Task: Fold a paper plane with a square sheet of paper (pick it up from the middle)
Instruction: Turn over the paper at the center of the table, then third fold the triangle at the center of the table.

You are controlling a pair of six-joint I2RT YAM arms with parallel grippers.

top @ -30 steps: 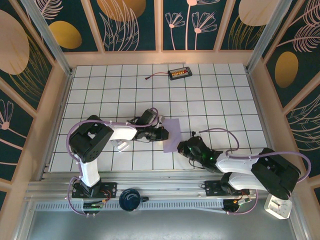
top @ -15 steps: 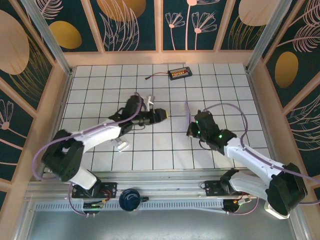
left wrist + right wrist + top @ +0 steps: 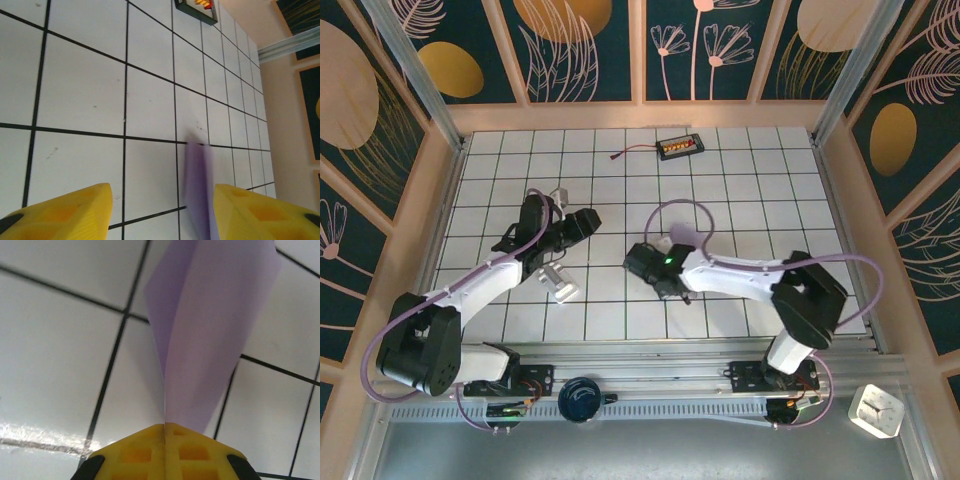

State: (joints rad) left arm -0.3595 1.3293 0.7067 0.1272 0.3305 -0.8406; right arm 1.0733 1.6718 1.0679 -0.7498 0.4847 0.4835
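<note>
My right gripper [image 3: 165, 426] is shut on the lavender sheet of paper [image 3: 210, 330], which is folded along a lengthwise crease and fans out from the closed yellow fingertips above the tiles. From above, that gripper [image 3: 636, 263] sits near the table's middle. My left gripper [image 3: 586, 218] is further left and open, with nothing held. In the left wrist view the paper [image 3: 199, 192] is a blurred upright strip ahead of the open gripper [image 3: 162, 190], close to the right finger [image 3: 250, 212].
A small silvery-white block [image 3: 561, 284] lies on the tiles beside the left forearm. A black device with orange parts [image 3: 679, 148] and a red cable [image 3: 626, 153] sit at the back. Wooden walls border the tiled floor [image 3: 760, 200].
The left gripper opened and drew back to the left. The right gripper kept hold of the paper and turned it.
</note>
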